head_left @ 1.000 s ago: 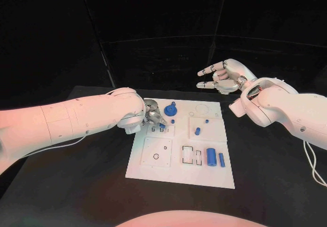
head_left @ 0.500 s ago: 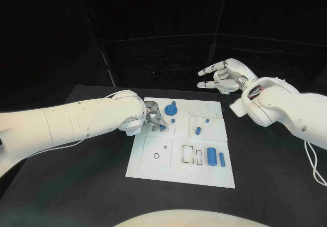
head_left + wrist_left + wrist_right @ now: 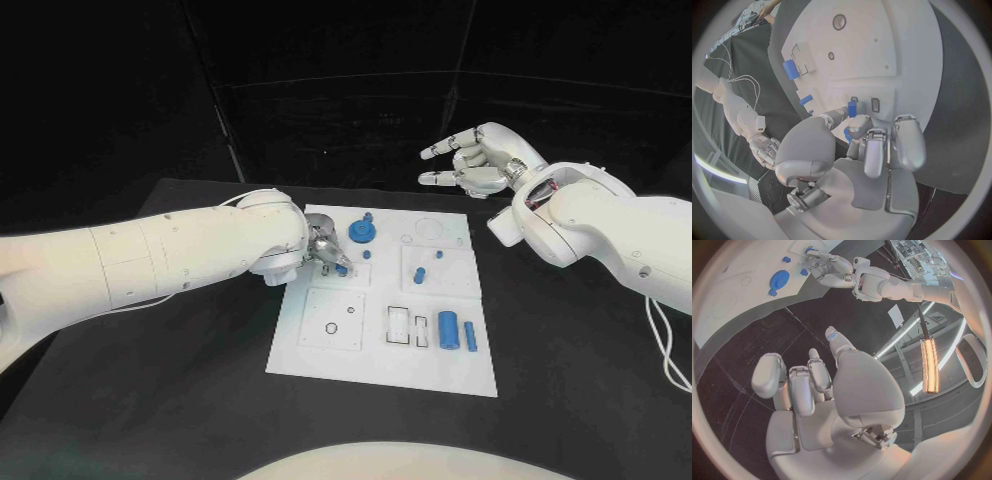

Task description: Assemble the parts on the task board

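Black tabletop carries the white task board (image 3: 387, 345), where the left hand (image 3: 326, 250) pinches a small blue peg (image 3: 852, 107) upright just above a slot near the board's left edge, while the right hand (image 3: 476, 162) hovers open, well behind.

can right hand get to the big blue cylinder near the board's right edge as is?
Probably yes. The right hand hovers open beyond the board, holding nothing, and the cylinder lies exposed with nothing over it; the left hand works elsewhere.

Left hand (image 3: 323, 249) crowds task board (image 3: 384, 370) corner
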Controlling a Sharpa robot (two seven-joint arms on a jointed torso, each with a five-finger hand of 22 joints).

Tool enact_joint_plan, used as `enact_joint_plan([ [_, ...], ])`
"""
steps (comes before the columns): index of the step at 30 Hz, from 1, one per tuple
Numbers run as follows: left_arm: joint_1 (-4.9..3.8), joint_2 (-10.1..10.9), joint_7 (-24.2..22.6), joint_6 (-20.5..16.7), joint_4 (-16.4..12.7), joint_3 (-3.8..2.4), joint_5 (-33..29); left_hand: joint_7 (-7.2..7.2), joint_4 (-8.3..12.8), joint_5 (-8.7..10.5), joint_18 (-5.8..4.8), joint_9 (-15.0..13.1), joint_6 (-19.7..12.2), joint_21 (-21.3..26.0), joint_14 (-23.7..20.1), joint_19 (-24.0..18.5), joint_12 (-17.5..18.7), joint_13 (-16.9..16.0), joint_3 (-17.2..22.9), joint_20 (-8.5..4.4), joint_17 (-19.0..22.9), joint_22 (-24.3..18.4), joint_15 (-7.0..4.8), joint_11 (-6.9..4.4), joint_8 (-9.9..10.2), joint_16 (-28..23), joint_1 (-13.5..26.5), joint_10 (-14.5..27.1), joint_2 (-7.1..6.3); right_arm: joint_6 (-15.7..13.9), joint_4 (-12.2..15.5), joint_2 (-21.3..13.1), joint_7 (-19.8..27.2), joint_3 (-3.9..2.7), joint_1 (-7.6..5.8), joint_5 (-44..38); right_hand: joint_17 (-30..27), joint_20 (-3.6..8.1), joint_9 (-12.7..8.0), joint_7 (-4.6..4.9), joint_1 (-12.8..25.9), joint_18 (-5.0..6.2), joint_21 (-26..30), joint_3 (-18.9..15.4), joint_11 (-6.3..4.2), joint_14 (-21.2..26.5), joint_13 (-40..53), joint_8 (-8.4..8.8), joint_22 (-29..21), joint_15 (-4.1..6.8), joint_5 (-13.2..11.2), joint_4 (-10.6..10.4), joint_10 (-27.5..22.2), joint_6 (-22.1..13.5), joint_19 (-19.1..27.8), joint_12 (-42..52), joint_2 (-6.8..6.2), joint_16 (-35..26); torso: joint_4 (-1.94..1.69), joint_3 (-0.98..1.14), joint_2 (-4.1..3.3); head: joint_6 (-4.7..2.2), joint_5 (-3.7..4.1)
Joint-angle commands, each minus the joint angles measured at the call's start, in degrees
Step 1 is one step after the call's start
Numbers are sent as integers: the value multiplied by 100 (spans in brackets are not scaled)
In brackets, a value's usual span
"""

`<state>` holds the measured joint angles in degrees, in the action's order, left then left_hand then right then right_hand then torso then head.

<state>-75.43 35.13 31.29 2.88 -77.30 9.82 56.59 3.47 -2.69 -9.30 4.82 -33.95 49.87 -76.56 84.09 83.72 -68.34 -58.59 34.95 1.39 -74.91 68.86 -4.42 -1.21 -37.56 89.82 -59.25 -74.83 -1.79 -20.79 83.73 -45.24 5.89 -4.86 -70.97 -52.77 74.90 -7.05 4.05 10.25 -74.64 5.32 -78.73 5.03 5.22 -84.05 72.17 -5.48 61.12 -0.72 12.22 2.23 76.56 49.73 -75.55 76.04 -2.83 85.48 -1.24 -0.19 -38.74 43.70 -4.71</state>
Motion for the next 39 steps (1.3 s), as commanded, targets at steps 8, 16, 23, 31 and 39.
enact_joint_plan([
  [8,8,35,163,193,-23,9,91,-32,977,-42,-68,-12,-6,-28,591,30,42,22,1019,-9,-1509,3,-49,-8,-40,18,-12,-19,-1,30,-10,13,47,-3,-9,15,386,18,-6,9,7,17,36,-33,2,-345,-6,-17,-5,-3,40,-12,-23,-30,36,-4,53,-26,1,-2,0,2,-6],
  [16,8,43,154,290,-35,9,91,-32,974,-49,-65,-16,-5,-17,591,25,55,41,1024,-10,-1509,-13,-49,-9,-45,18,-8,-11,-2,38,-17,19,54,-3,-8,15,386,18,-6,9,7,17,36,-33,2,-345,-6,-17,-5,-3,40,-12,-23,-30,36,-4,53,-26,-1,2,2,15,-5],
  [23,7,46,146,337,-41,8,91,-32,971,-51,-65,-17,-5,-17,591,25,59,46,1025,-10,-1509,-14,-49,-9,-47,18,-3,-10,-2,44,-37,30,62,-2,-8,15,387,19,-6,9,14,18,38,-40,2,-345,-21,-19,-8,-2,42,-20,-34,-30,37,-16,57,-27,-3,-1,2,18,-7],
  [31,7,12,118,372,-31,8,91,-33,968,-54,-66,-19,-4,-20,591,26,67,58,1028,-10,-1509,-9,-49,-9,-50,18,1,-6,-3,47,-41,34,63,-2,-8,15,387,19,-6,9,14,18,38,-40,2,-345,-21,-19,-8,-2,42,-20,-34,-30,37,-16,57,-27,8,2,2,17,-8],
  [39,3,-54,131,495,68,8,90,-33,963,-55,-65,-22,-4,-15,591,24,72,65,1028,-10,-1509,-16,-48,-9,-54,18,9,-5,-6,44,-38,33,60,-2,-8,15,387,19,-6,9,14,18,38,-40,2,-345,-21,-19,-8,-2,42,-20,-34,-30,37,-16,57,-27,1,5,2,24,-6],
])
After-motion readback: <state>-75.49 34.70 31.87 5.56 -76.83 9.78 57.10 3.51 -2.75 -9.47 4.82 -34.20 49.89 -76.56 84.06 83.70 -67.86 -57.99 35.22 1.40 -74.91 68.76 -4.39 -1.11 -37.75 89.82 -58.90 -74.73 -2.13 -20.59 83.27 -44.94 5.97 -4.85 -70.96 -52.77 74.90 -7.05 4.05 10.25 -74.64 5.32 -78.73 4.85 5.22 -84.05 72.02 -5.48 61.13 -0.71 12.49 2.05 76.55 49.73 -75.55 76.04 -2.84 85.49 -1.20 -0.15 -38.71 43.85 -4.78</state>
